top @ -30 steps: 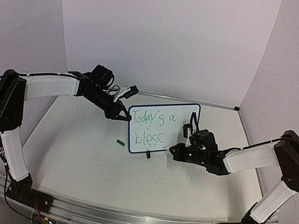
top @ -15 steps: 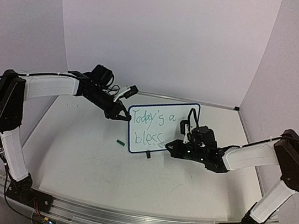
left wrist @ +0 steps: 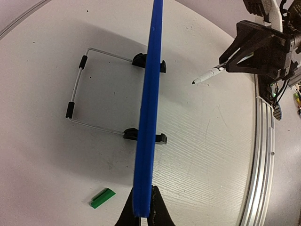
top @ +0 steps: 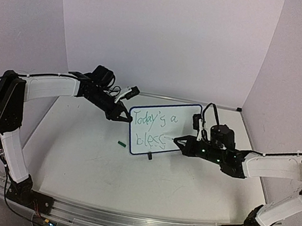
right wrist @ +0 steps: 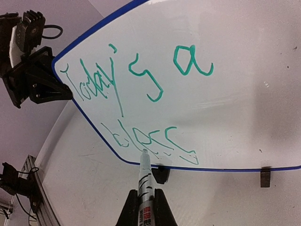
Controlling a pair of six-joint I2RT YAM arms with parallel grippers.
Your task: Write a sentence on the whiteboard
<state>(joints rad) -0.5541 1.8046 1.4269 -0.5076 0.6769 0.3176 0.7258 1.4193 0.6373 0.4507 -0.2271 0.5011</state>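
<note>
My left pincer (top: 121,117) (left wrist: 141,213) is pressed together on the left edge of the one small white whiteboard with a thin blue border (top: 166,104) (left wrist: 149,94) (right wrist: 244,94). It stands upright between my pincers on two black clip feet. My right pincer (top: 183,144) (right wrist: 143,209) pinches one white marker pen with a green tip (top: 176,139) (left wrist: 207,76) (right wrist: 145,174). The tip is at the second line of the green handwritten sentence (top: 154,121) (right wrist: 151,89); I cannot tell if it touches. One small green cap (top: 121,142) (left wrist: 103,197) lies on the white surface (top: 88,160) below my left pincer. Since a second ago my right arm has drawn back to the right and "bless" has gained its last letter.
</note>
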